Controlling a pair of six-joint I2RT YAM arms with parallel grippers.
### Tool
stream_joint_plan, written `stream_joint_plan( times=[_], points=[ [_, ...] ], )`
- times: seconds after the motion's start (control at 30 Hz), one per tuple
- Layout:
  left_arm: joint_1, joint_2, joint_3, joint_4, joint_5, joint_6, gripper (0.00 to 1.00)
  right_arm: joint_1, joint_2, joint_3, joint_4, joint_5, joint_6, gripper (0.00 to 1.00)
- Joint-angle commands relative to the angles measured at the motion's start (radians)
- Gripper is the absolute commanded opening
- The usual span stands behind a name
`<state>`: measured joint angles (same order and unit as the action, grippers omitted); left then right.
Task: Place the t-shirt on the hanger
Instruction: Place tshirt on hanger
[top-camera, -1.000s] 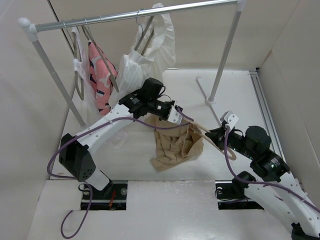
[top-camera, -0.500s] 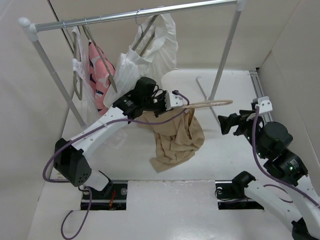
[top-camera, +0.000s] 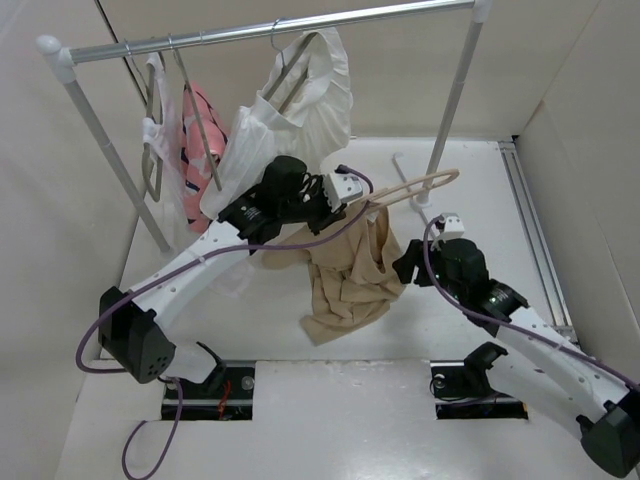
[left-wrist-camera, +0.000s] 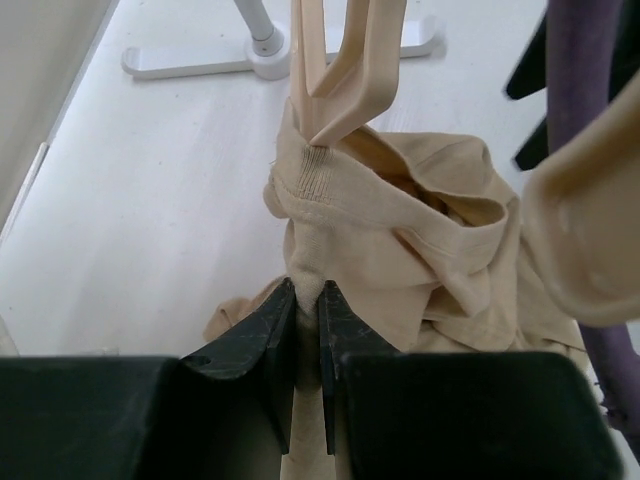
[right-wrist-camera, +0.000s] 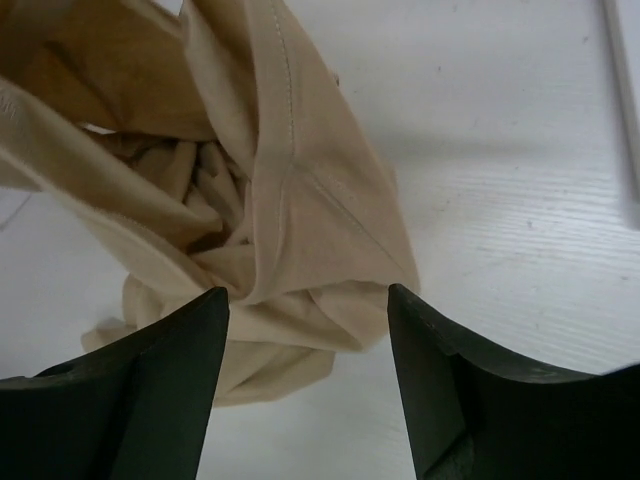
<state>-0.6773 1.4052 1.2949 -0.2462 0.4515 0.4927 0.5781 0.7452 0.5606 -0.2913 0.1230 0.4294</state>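
Note:
The tan t-shirt (top-camera: 350, 285) hangs bunched from my left gripper (top-camera: 352, 200), its lower end resting on the table. In the left wrist view that gripper (left-wrist-camera: 307, 290) is shut on a fold of the t-shirt (left-wrist-camera: 420, 230) just below the collar. The peach hanger (left-wrist-camera: 345, 60) pokes out through the neck hole. From above, the hanger (top-camera: 420, 185) sticks out to the right, in the air. My right gripper (top-camera: 403, 268) is open beside the shirt's right side. In the right wrist view its jaws (right-wrist-camera: 305, 300) stand wide around the lower folds of the t-shirt (right-wrist-camera: 290, 190), not gripping.
A clothes rack rail (top-camera: 270, 30) crosses the back, carrying a white pleated garment (top-camera: 290, 120) and a pink patterned garment (top-camera: 200, 130). Its right post (top-camera: 450, 110) and foot (left-wrist-camera: 200, 60) stand just behind the hanger. Walls close in left and right (top-camera: 590, 200).
The right gripper opened, let go of the hanger, drew back right, then came left again to the shirt's side. The left arm shifted the shirt and hanger slightly back.

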Motion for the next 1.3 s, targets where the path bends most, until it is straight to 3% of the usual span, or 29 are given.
stream_joint_plan(
  times=[0.0,0.27,0.57,0.6,0.67,0.7,0.77,0.9,1.0,1.13,1.27],
  points=[
    [-0.022,-0.072,-0.016,0.078,0.013,-0.068,0.00,0.009,0.046,0.005,0.291,-0.029,0.092,0.70],
    [-0.031,-0.104,-0.071,0.114,0.010,-0.078,0.00,0.031,0.293,0.053,0.369,-0.065,0.091,0.76],
    [-0.010,-0.133,-0.071,0.133,0.019,-0.144,0.00,0.063,0.351,-0.062,0.357,-0.016,0.190,0.63],
    [-0.010,-0.133,-0.071,0.133,0.029,-0.166,0.00,0.063,0.365,-0.073,0.357,-0.016,0.201,0.51],
    [0.011,-0.133,-0.080,0.154,0.039,-0.195,0.00,0.063,0.400,-0.082,0.357,-0.016,0.212,0.39],
    [0.012,-0.143,-0.080,0.165,0.039,-0.204,0.00,0.063,0.410,-0.091,0.357,-0.016,0.212,0.19],
    [0.012,-0.143,-0.089,0.165,0.039,-0.194,0.00,0.063,0.410,-0.091,0.357,-0.025,0.212,0.00],
    [0.021,-0.178,-0.129,0.125,0.039,-0.105,0.00,0.000,0.297,-0.134,0.321,-0.016,0.212,0.00],
    [0.021,-0.218,-0.175,0.041,0.070,0.112,0.00,-0.113,0.170,-0.143,0.171,0.021,0.181,0.00],
    [0.021,-0.267,-0.285,-0.048,0.040,0.289,0.00,-0.275,-0.065,-0.050,-0.055,0.043,0.025,0.00],
    [0.030,-0.276,-0.304,-0.100,0.050,0.374,0.00,-0.377,-0.073,0.068,-0.202,0.021,-0.130,0.00]
  ],
)
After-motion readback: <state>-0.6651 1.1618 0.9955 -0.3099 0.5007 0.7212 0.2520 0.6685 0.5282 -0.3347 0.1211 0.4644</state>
